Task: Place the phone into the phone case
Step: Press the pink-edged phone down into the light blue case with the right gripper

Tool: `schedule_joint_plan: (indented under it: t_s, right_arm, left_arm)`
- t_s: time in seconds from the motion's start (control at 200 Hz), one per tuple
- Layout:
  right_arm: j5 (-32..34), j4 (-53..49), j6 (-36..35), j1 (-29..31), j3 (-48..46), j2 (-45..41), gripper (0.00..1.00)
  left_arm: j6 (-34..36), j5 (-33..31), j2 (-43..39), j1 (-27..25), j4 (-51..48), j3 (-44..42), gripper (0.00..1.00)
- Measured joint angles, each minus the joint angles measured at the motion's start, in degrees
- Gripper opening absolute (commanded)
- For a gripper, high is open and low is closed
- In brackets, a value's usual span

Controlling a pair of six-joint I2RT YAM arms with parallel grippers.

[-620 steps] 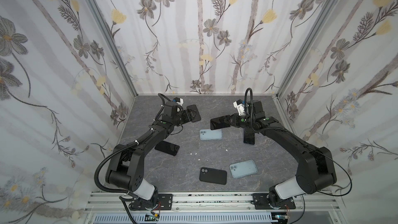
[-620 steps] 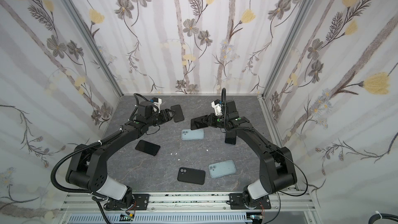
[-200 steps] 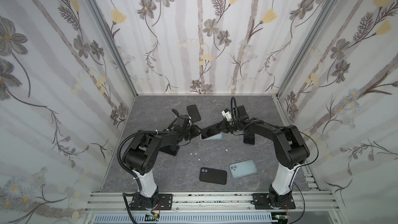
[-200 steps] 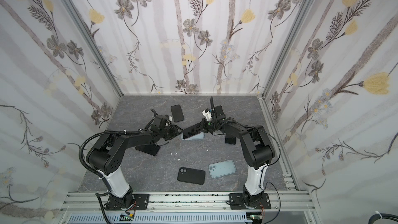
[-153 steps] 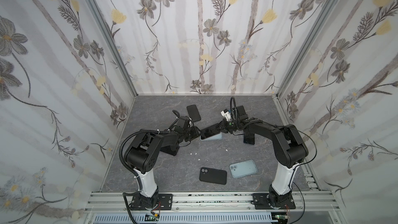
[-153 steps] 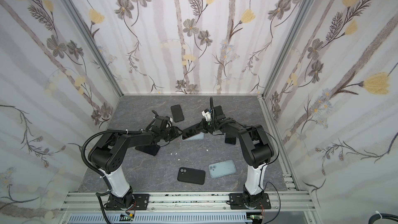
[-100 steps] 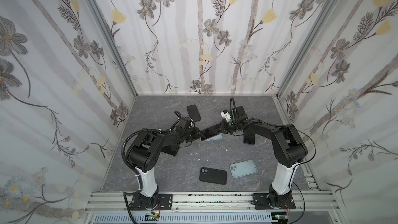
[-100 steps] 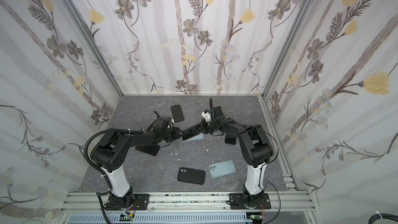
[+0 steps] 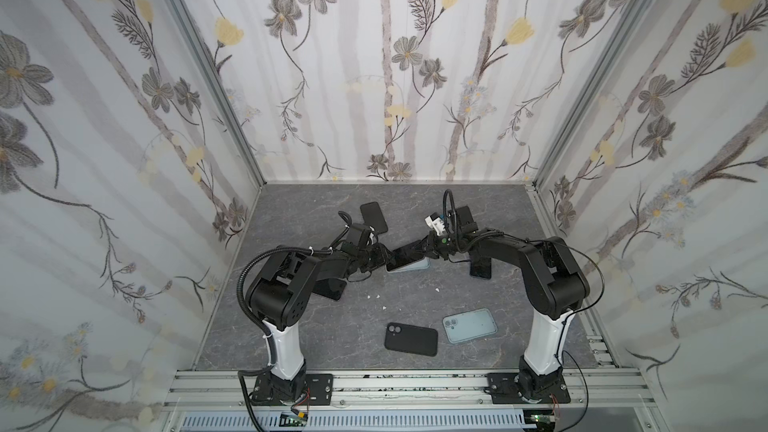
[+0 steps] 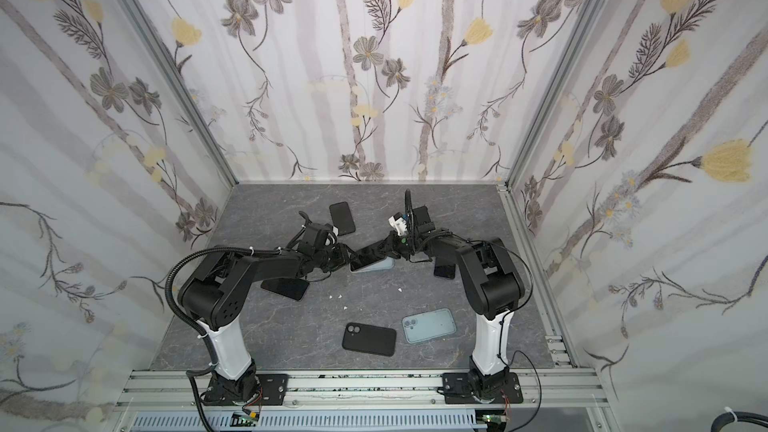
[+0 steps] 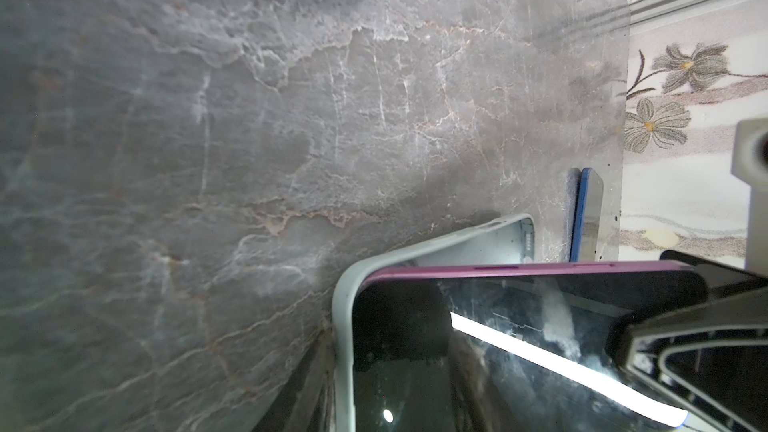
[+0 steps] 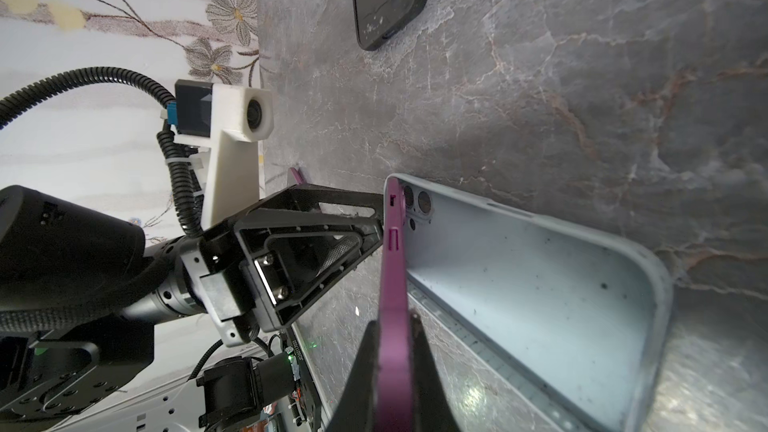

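Centre of a top view: right gripper (image 9: 422,248) clamps the purple phone (image 9: 405,256), tilted into the pale case (image 9: 419,265); left gripper (image 9: 385,261) at its end, grip unclear.

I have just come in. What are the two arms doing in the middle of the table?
The right gripper is shut on the purple phone, holding it tilted, one end set into the light grey case on the table, the other end not yet down. The left gripper sits at the seated end; its grip is unclear. Other phones and cases lie around.
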Motion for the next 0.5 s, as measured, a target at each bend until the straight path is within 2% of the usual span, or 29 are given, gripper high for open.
schedule_joint_plan:
  t_s: [0.28, 0.385, 0.5]
  right_arm:
    - [-1.1, 1.9, 0.0, -0.7, -0.9, 1.0, 0.06]
    - [-0.9, 1.9, -0.4, -0.8, -1.1, 0.9, 0.12]
    - [2.4, -0.3, -1.5, -0.5, -1.1, 0.3, 0.19]
  left_arm:
    - [0.3, -0.2, 0.2, 0.0, -0.2, 0.0, 0.43]
    - [0.4, -0.3, 0.2, -0.1, -0.4, 0.1, 0.43]
    - [0.5, -0.4, 0.2, -0.2, -0.8, 0.4, 0.43]
